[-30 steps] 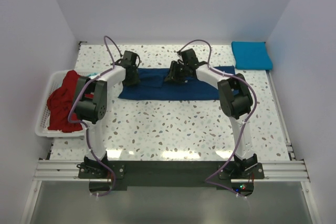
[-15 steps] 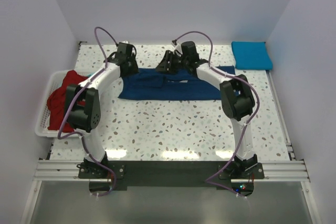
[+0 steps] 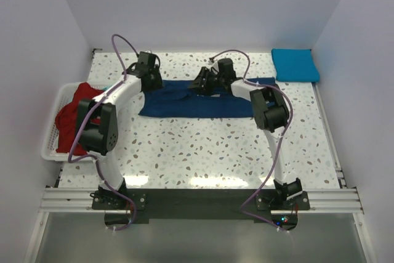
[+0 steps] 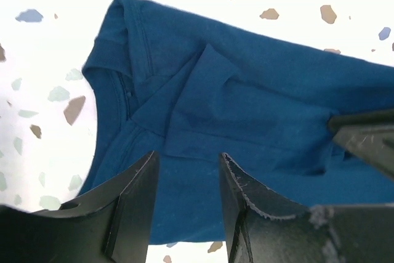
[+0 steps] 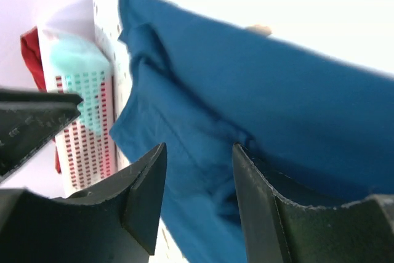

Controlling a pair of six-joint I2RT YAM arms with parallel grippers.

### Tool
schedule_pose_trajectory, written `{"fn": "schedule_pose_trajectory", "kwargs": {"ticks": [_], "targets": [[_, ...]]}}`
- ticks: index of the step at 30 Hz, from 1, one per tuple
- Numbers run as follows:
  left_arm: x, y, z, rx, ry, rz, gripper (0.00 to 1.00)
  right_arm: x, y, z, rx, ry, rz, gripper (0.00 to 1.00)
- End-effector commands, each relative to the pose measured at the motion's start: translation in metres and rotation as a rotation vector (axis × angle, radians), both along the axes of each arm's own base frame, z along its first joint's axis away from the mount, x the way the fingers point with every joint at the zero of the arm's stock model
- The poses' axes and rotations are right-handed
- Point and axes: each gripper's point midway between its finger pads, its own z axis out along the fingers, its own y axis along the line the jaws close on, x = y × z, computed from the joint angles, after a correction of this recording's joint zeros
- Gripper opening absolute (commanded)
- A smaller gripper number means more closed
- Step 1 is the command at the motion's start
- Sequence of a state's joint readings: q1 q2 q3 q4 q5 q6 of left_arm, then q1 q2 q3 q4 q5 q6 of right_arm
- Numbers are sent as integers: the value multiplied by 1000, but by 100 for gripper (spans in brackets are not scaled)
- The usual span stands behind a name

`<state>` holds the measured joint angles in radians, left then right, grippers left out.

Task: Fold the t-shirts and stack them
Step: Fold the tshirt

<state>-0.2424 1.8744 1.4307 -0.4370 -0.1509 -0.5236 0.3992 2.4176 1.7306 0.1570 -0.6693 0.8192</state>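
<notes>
At the far left, a white slatted plastic basket (image 3: 52, 143) sat at the counter's (image 3: 203, 146) edge, with the left arm's elbow covering its near right corner. A red t-shirt (image 3: 72, 121) lay crumpled in it and hung over the rim, its shape too bunched to read. Only a sliver of a teal t-shirt (image 5: 74, 60) showed from above. The right wrist view caught it as a pale, blurred lump on the basket's top.

The left pincer (image 4: 188, 159) hung over the left end of the navy blue t-shirt (image 3: 197, 103), its two black fingers apart with nothing between them. Cloth showed below through the gap. The shirt's near edge showed between the fingers in that view. A stitched hem and a creased, folded-over flap were plain to see.

The shirt lay across the middle of the speckled counter as a long flattened band of soft matte knit. Both pincers covered its far edge from above, and the right arm crossed its right end.

The right pincer (image 5: 200, 149) stood low over the shirt's centre, its fingers likewise apart and holding nothing. The counter there was washed out white.

At the far right corner, well apart from the rest, lay a turquoise-blue t-shirt (image 3: 295, 64), folded into a neat square.
</notes>
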Motion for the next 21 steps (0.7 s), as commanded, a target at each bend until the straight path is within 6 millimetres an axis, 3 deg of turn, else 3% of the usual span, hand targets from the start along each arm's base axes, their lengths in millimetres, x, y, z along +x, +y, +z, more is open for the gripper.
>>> {"fn": "schedule_pose_trajectory", "kwargs": {"ticks": [1, 5, 6, 10, 11, 13, 14, 17, 18, 20, 21], "targets": [[-8, -1, -1, -43, 16, 17, 48, 26, -11, 25, 32, -75, -15, 52], [-18, 2, -2, -45, 26, 27, 49, 25, -15, 31, 27, -86, 10, 53], [-22, 1, 2, -50, 25, 32, 49, 25, -17, 46, 36, -108, 15, 58], [-40, 6, 1, -57, 40, 55, 49, 14, -42, 69, -59, -150, 22, 61], [-42, 7, 2, -59, 38, 59, 49, 17, -56, 66, -135, -190, 7, 61], [-50, 8, 0, -65, 44, 71, 49, 3, -83, 65, -246, -154, -15, 62], [-53, 9, -3, -65, 50, 74, 48, 7, -106, 56, -346, -167, -63, 62], [-59, 11, -14, -60, 71, 86, 45, -18, -151, 45, -545, -118, -114, 62], [-61, 12, -21, -57, 86, 92, 45, -31, -172, 26, -651, -71, -145, 62], [-59, 13, -26, -57, 85, 102, 42, -44, -188, 28, -723, -76, -166, 61], [-59, 13, -31, -55, 94, 108, 41, -57, -204, 12, -794, -37, -183, 61]]}}
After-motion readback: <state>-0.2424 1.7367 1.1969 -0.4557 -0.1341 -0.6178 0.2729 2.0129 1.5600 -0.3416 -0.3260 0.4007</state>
